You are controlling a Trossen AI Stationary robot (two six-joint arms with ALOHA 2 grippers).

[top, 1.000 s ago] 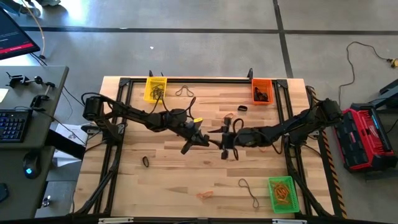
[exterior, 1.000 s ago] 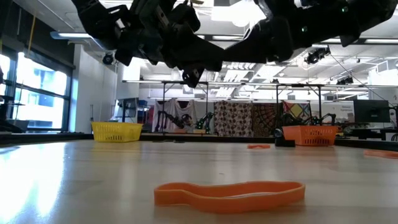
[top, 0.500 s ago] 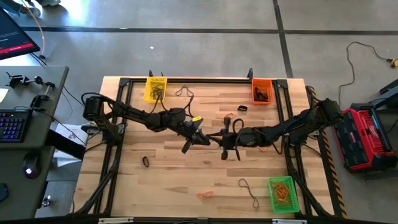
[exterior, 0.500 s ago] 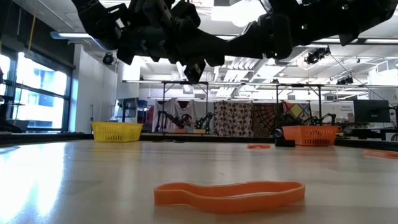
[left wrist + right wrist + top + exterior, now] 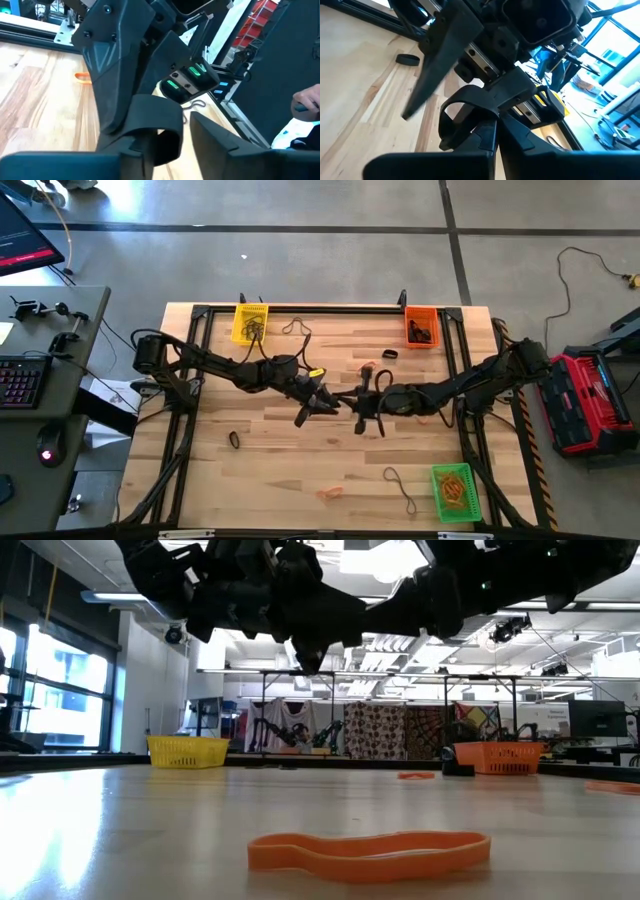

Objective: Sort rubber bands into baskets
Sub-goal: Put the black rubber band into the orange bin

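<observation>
My two grippers meet nose to nose above the middle of the table. My right gripper [image 5: 352,402] is shut on a black rubber band [image 5: 462,117]. My left gripper [image 5: 326,402] stands open right against it, its fingers [image 5: 227,137] on either side of that band [image 5: 160,142]. The yellow basket [image 5: 250,321] and the orange basket [image 5: 421,326] stand at the far edge. The green basket [image 5: 452,491] stands at the near right. Loose bands lie on the wood: black [image 5: 234,439], tan [image 5: 398,481], orange [image 5: 370,850]. My right gripper pinches the black band's flat strip [image 5: 484,126] between its two fingers. It comes in about level from the table's right. The band's loop stands out past the fingertips, lifted clear of the table. My left gripper: I cannot tell whether a finger touches the band.
A black band [image 5: 389,354] and an orange one [image 5: 368,367] lie just beyond the grippers, and a tan loop [image 5: 295,327] lies by the yellow basket. A red and black case [image 5: 590,406] stands off the table's right. A desk with a keyboard [image 5: 22,380] stands at the left.
Both arms have stayed in place. My right gripper has shut on the black band that my left gripper held up, and my left gripper's fingers have then parted. The band stays lifted between the two.
</observation>
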